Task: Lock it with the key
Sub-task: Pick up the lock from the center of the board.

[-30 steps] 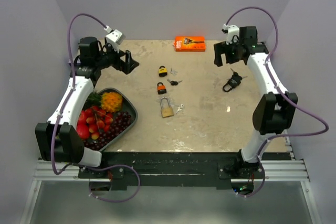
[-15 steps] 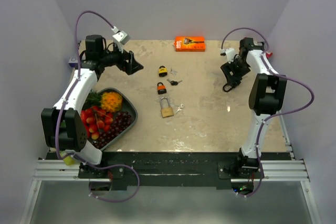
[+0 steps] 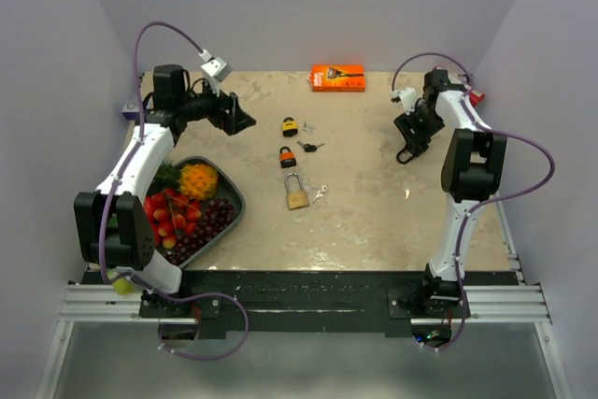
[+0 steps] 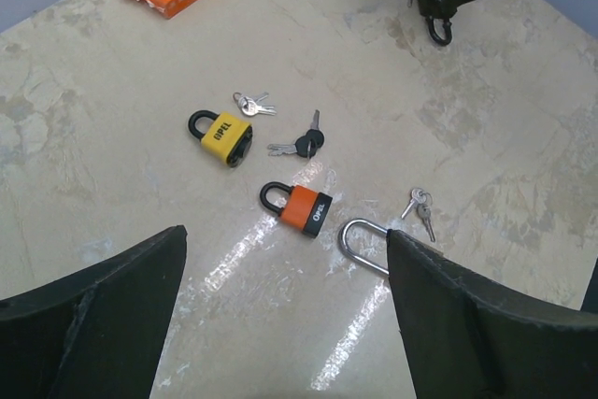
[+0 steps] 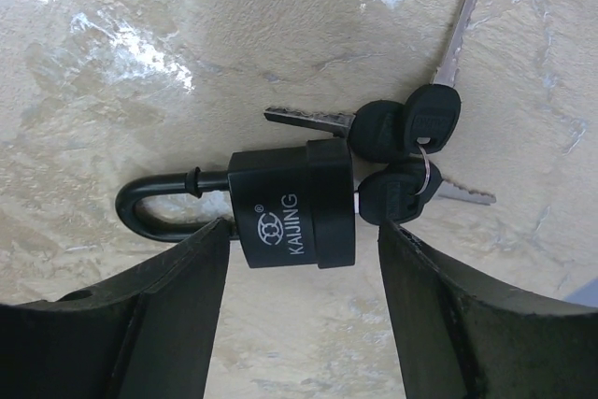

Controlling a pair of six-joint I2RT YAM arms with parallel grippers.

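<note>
A black padlock [image 5: 294,205] lies on the table with a black-headed key [image 5: 392,195] in its base and more keys [image 5: 411,133] on the same ring. My right gripper [image 5: 304,231] is open, low over it, one finger on each side of the body. It sits at the right rear in the top view [image 3: 408,149]. My left gripper [image 3: 241,119] is open and empty, hovering left of a yellow padlock [image 4: 224,134], an orange padlock [image 4: 301,206] and a brass padlock with a silver shackle [image 3: 297,192]. Loose keys [image 4: 304,144] lie beside them.
An orange box [image 3: 337,78] lies at the back edge. A dark tray [image 3: 238,201] of fruit sits at the left front. Small silver keys [image 4: 420,207] lie by the brass padlock. Grey walls close in three sides.
My right arm has swung in and come down over the black padlock. My left gripper has shifted a little to the right. The padlocks and keys have not moved.
</note>
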